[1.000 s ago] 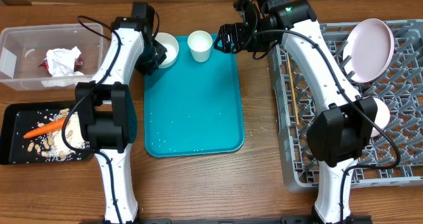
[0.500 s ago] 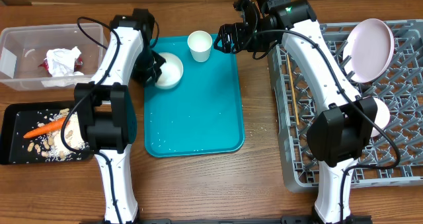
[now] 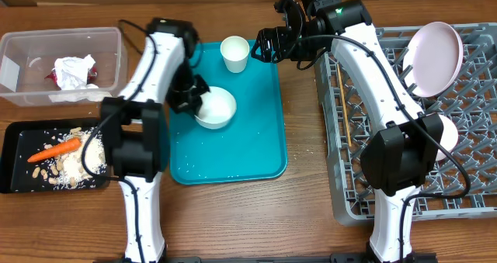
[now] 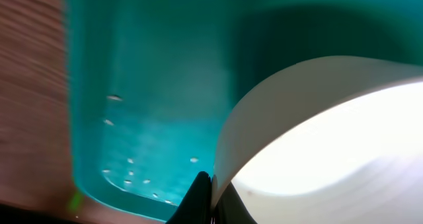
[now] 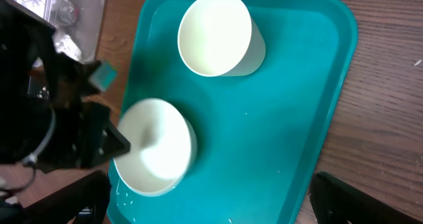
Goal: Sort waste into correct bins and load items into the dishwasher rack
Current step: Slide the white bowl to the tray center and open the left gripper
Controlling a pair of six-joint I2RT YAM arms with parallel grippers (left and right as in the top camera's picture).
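My left gripper (image 3: 195, 100) is shut on the rim of a white bowl (image 3: 216, 108), which it holds over the left half of the teal tray (image 3: 233, 158). In the left wrist view the black fingertips (image 4: 201, 196) pinch the bowl (image 4: 330, 138) at its edge. A white cup (image 3: 234, 53) stands upright at the tray's far end. My right gripper (image 3: 268, 44) hangs open just right of the cup, nothing between its fingers. From the right wrist I see the cup (image 5: 215, 34) and the bowl (image 5: 155, 154) below it.
The grey rack (image 3: 466, 178) at right holds a plate (image 3: 435, 57) on edge, a bowl (image 3: 446, 135) and chopsticks (image 3: 342, 100). The clear tub (image 3: 23, 69) at far left holds a napkin (image 3: 74, 70). The black tray (image 3: 15, 178) holds a carrot (image 3: 54, 150) and scraps.
My left gripper closed on the bowl's rim at the tray's far left corner and carried it toward the tray's middle. The right arm has not moved.
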